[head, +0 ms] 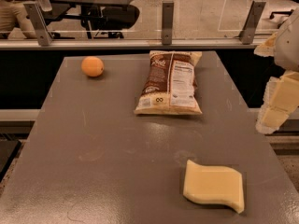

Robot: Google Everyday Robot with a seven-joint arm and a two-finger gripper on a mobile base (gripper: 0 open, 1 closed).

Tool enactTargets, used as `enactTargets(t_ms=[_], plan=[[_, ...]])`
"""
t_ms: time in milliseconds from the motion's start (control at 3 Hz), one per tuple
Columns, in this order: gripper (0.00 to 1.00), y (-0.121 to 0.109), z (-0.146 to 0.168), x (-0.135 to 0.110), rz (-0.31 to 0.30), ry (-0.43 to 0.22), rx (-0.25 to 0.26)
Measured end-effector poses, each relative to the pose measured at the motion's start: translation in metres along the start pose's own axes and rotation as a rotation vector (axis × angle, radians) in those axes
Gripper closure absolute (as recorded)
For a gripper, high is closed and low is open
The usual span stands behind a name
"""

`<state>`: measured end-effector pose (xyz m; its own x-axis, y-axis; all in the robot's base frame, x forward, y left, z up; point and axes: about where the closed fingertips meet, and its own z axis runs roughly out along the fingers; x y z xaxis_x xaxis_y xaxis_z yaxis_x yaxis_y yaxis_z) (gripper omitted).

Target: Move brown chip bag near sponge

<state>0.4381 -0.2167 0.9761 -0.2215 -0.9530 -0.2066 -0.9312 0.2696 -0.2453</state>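
Note:
The brown chip bag (170, 82) lies flat at the far middle of the grey table (93, 143), label panel up. The pale yellow sponge (214, 185) lies flat near the table's front right, well apart from the bag. My gripper (276, 107), cream-coloured, hangs at the right edge of the view, beyond the table's right side. It is to the right of the bag, farther back than the sponge, and touches neither.
An orange fruit (92, 66) sits at the table's far left. A glass barrier with metal brackets (167, 16) runs behind the table. Office chairs and a desk stand beyond it.

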Motion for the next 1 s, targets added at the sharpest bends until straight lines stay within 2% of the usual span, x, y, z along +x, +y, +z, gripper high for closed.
enactTargets(t_ms=[333, 667, 1000], plan=[[0.0, 0.0, 0.0, 0.0, 0.0, -0.001, 0.002], [0.0, -0.015, 0.016, -0.011, -0.018, -0.044, 0.017], [0.0, -0.035, 0.047, -0.028, -0.06, -0.097, 0.033]])
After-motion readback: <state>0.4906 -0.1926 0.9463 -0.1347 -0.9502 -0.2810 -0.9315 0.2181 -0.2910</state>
